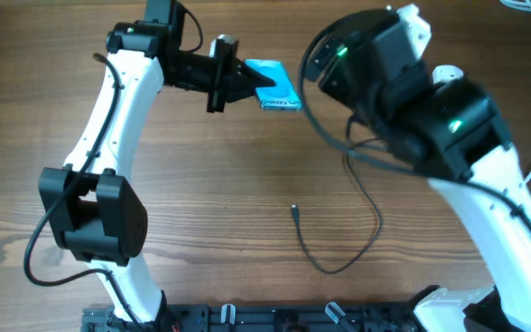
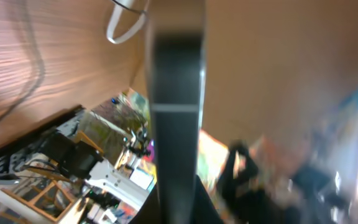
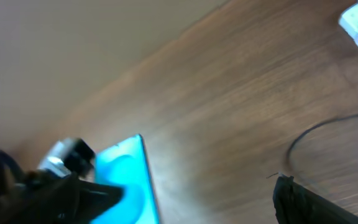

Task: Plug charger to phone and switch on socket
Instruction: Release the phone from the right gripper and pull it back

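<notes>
The left claw clamps the phone by one edge at the far worktop, the right claw is open and empty, and with the charger well apart, plugging force could twist the phone loose.

Your left gripper pinched the phone at upper centre; the charger lay loose at lower centre.
</notes>
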### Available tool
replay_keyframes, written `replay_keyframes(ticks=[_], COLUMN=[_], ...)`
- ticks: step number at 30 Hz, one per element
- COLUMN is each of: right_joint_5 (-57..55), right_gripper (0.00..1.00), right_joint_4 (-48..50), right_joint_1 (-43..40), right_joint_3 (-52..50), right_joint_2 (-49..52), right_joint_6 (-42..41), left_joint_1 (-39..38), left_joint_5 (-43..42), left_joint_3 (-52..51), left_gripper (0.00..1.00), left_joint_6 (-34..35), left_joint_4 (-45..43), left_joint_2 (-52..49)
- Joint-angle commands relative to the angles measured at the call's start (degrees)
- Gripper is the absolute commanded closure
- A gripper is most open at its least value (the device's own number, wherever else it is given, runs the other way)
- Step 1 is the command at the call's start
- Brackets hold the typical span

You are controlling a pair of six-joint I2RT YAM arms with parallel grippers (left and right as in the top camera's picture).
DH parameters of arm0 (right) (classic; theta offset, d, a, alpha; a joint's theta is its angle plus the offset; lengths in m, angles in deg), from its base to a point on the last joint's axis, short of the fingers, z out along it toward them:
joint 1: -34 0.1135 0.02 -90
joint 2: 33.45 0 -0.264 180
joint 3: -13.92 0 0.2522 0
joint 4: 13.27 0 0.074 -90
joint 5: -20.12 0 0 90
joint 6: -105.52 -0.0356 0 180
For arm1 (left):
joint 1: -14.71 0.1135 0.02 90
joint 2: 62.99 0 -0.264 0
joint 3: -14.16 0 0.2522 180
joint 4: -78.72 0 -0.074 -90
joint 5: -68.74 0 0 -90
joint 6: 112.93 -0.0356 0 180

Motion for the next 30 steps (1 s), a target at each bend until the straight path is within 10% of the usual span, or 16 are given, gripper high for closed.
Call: replay_keyframes(ticks=[1,6,15,30], right_joint_5=[22.9,36.5,14.5,14.7], right_gripper=[0.00,0.00,0.00,0.00], right_joint_4=[0.0,-2.4,-10.2,-6.8], right_joint_1=[-7.3,-15.7,-19.9,-27.5], right_joint_3=[0.9,0.8,-1.4,-8.0], right_joint_2=[0.9,1.4,2.6,9.5], right_joint_6=[19.8,30.9,30.6,34.1], left_joint_1=[-1.4,-1.4,-2.0,-8.9], left_joint_5=[-8.8,-6.8,17.2,45.0], left_joint_3=[0.9,0.9,0.9,0.9], left_gripper=[0.96,0.96,0.96,0.96], left_joint_6=[-9.8,-17.3,-18.5,-24.5], left_joint_4=[-0.2,-0.2,-0.2,0.0], left_joint_2=[2.1,2.1,2.1,2.1])
